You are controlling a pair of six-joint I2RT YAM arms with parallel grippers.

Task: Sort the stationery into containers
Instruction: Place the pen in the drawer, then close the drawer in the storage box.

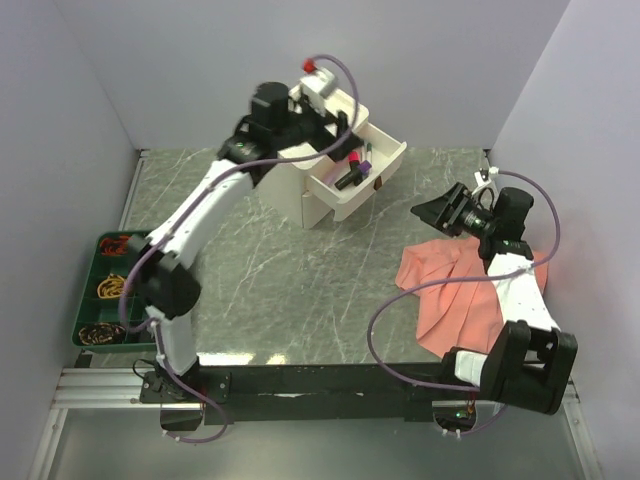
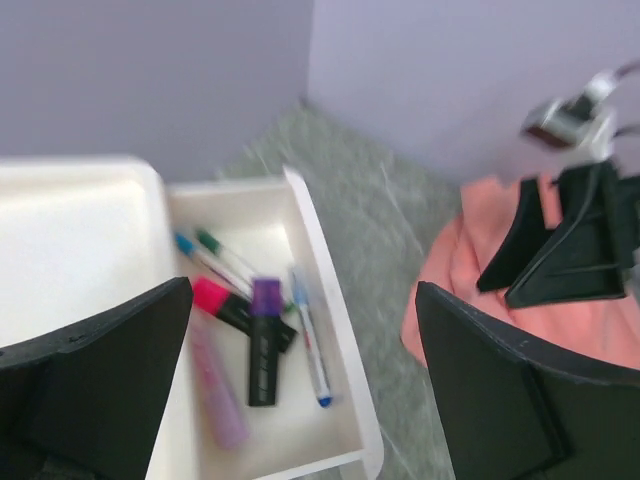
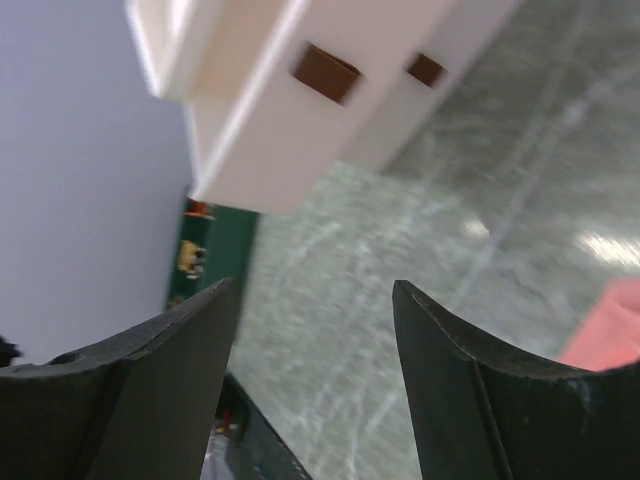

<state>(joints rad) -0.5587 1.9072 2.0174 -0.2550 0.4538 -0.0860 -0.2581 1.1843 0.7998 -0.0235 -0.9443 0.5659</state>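
Note:
The cream-white drawer box [image 1: 288, 192] stands at the back of the table with one drawer [image 1: 392, 152] pulled out to the right. In the left wrist view this drawer [image 2: 322, 268] holds a purple-capped black highlighter [image 2: 262, 345], a red-and-black marker [image 2: 222, 304], a lilac highlighter [image 2: 220, 395], a blue-capped white pen [image 2: 309, 335] and two more pens [image 2: 212, 252]. My left gripper [image 1: 338, 128] [image 2: 300, 300] hovers open above the drawer, holding nothing. My right gripper [image 1: 445, 212] [image 3: 315, 290] hangs open and empty over the table, facing the box's brown pull tabs [image 3: 325, 72].
A salmon-pink cloth [image 1: 465, 290] [image 2: 480, 262] lies on the table at the right, under the right arm. A green compartment tray [image 1: 105, 290] [image 3: 205, 250] with small items sits at the left edge. Purple walls close in the table.

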